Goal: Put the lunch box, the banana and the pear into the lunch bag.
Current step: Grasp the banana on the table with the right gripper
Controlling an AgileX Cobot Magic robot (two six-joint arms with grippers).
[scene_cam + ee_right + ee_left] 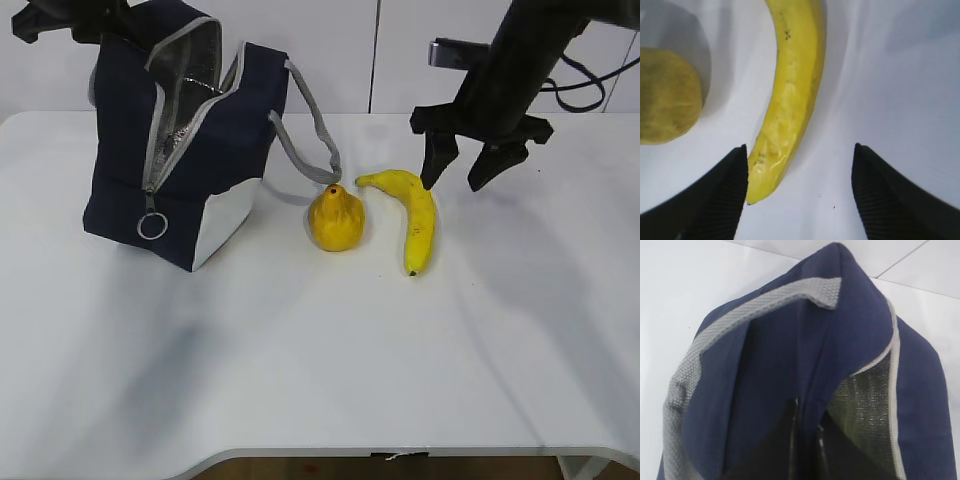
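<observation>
Right end effector (462, 172) hangs spread wide and empty over the stem end of the banana (412, 215), which lies flat on the white tabletop (320, 350). Banana's long axis runs from far to near in the exterior view, curved, stem end up by the end effector, dark tip toward the camera. In the right wrist view the banana (790, 90) sits off-centre in the gap: its near end almost against the left finger (715, 195), with bare tabletop between it and the right finger. So the banana lies below and slightly left of the end effector's midline; my guess is a small shift left, then a drop, for a square pinch across the short axis. Right arm is clearly the nearer one for the banana. Pear (336, 218) sits just left of the banana, near but not touching, between banana and lunch bag (190, 150). Bag stands open at far left, zipper parted, silver lining showing. Left end effector: the bag's top fabric and grey strap (740, 325) fill the left wrist view, fingers a dark blur at the bottom centre, closed on the fabric. Lunch box is not visible on the tabletop in any view; possibly already in the bag, can't confirm.
</observation>
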